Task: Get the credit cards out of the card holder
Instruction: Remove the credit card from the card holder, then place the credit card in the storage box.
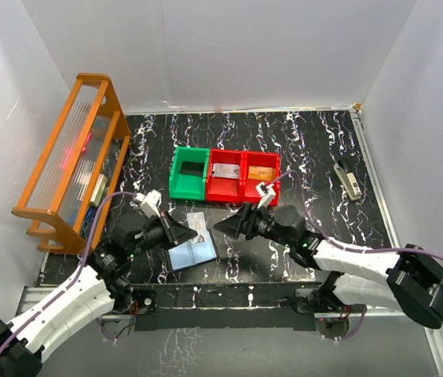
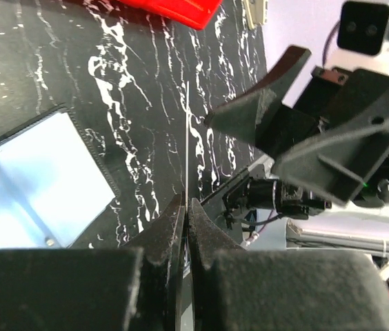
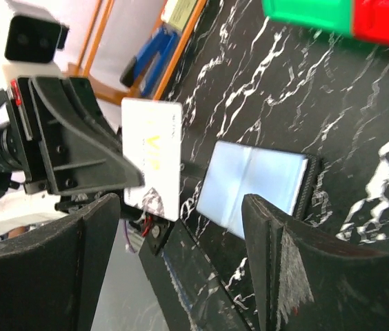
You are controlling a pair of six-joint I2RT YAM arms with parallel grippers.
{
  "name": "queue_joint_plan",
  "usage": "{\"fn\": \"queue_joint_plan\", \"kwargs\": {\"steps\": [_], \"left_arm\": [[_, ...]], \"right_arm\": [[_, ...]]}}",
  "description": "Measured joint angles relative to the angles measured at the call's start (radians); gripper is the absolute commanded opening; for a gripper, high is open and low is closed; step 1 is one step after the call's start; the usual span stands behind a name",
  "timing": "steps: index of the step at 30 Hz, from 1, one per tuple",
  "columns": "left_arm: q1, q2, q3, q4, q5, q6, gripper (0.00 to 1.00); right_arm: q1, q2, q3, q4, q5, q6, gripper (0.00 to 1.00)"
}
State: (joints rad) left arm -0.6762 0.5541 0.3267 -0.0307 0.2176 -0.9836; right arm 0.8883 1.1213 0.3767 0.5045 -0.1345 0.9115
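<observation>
Now, left gripper (image 2: 186,207): it is clenching its fingers on the side edge of a white card, holding it upright off the table.
White card (image 3: 153,158): it is showing gold lettering on its face and hanging just past the back edge of the card holder.
Card holder (image 1: 192,253): it is lying open on the black marbled table (image 1: 316,149), its two light-blue panels facing up, just in front of the left gripper.
Right gripper (image 1: 225,224): it is standing released with its jaws wide, gripping nothing, and pointing at the white card from nearby.
Bins: the green bin (image 1: 188,174) and the two red bins (image 1: 243,188) are sitting in a row behind the card holder; the red ones are carrying a grey card (image 1: 225,173) and an orange card (image 1: 261,171).
</observation>
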Motion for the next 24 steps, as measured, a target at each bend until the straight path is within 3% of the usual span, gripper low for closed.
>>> {"fn": "queue_joint_plan", "kwargs": {"steps": [7, 14, 24], "left_arm": [[0.000, 0.111, 0.002, 0.114, 0.138, 0.034, 0.00], [0.000, 0.139, -0.032, 0.315, 0.243, -0.019, 0.00], [0.000, 0.203, -0.042, 0.454, 0.320, -0.062, 0.00]], "right_arm": [[-0.223, 0.025, -0.113, 0.152, -0.244, 0.047, 0.62], [-0.225, 0.090, -0.113, 0.272, -0.404, 0.087, 0.50], [-0.219, 0.192, -0.111, 0.470, -0.496, 0.178, 0.41]]}}
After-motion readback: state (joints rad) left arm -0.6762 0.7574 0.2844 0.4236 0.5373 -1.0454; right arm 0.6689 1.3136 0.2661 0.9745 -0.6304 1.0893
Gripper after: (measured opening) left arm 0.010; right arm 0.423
